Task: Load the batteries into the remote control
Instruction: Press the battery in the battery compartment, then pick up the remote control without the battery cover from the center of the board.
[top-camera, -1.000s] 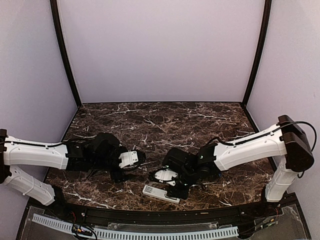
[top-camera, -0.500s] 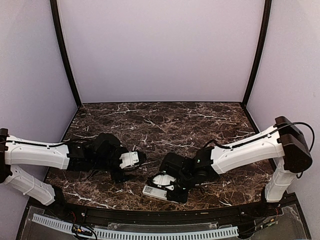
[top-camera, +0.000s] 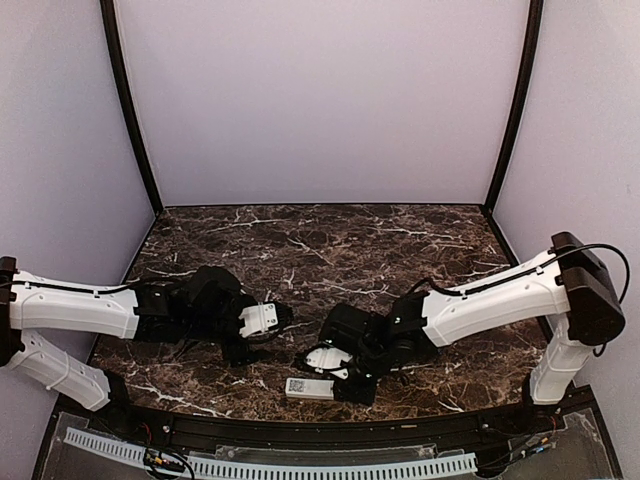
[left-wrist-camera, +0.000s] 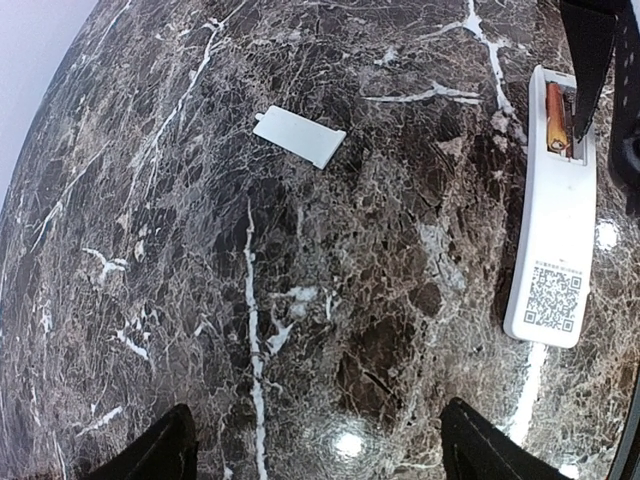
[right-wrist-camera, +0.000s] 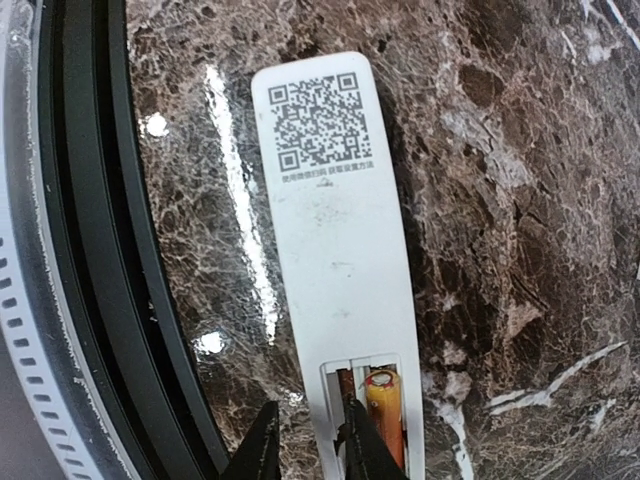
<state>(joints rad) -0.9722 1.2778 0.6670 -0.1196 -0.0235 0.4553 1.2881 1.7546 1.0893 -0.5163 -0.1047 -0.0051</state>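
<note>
The remote control (right-wrist-camera: 335, 250) lies label side up near the table's front edge, its battery bay open. An orange battery (right-wrist-camera: 384, 415) sits in the bay's right slot. A dark slim thing (right-wrist-camera: 345, 383) in the left slot is partly hidden. My right gripper (right-wrist-camera: 310, 430) is open a little and straddles the remote's left wall. One finger (right-wrist-camera: 362, 445) is in the bay and the other stands over the marble. From above, the remote control (top-camera: 308, 388) lies under the right gripper (top-camera: 342, 380). My left gripper (left-wrist-camera: 325, 450) is wide open over bare marble, left of the remote control (left-wrist-camera: 555, 230).
A small flat white cover piece (left-wrist-camera: 300, 137) lies on the marble ahead of the left gripper. The table's black front rim (right-wrist-camera: 90, 250) runs right beside the remote. The left gripper (top-camera: 280, 318) hovers a short way left of the right one.
The remote has swung to lie more parallel to the front edge. The right gripper has come down and left over its end. The left arm has not moved.
</note>
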